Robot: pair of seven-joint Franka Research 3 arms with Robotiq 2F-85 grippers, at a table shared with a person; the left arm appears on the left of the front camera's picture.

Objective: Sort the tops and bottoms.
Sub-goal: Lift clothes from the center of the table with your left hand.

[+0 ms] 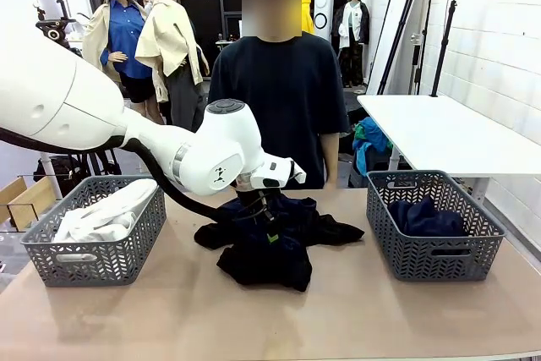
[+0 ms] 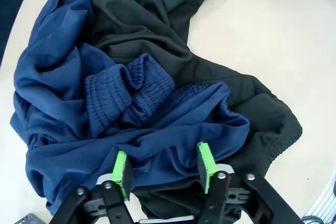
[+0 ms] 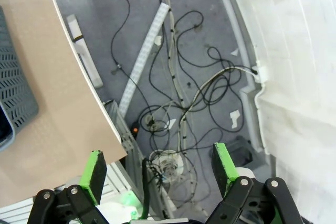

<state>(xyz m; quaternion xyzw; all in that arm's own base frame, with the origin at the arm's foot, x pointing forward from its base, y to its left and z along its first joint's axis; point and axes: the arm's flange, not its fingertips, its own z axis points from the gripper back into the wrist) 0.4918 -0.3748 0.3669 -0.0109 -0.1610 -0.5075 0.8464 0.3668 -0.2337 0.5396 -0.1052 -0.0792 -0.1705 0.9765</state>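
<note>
- Left gripper (image 2: 164, 163) is down on the heap of bottoms (image 1: 270, 247) at table (image 1: 254, 319) centre.
- Its green pads (image 2: 122, 167) straddle a fold of the navy garment (image 2: 105, 103); can't tell whether it is pinched.
- Black garment (image 2: 157, 19) lies partly under the navy one.
- White tops (image 1: 106, 213) are in the left grey basket (image 1: 93, 258).
- Another navy piece (image 1: 423, 217) is in the right grey basket (image 1: 431, 253).
- Right gripper (image 3: 160, 169) has its jaws wide apart and empty, off the table edge above the floor cables (image 3: 178, 93).

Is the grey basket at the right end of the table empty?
No, a navy blue garment lies bundled inside the grey basket at that end.
</note>
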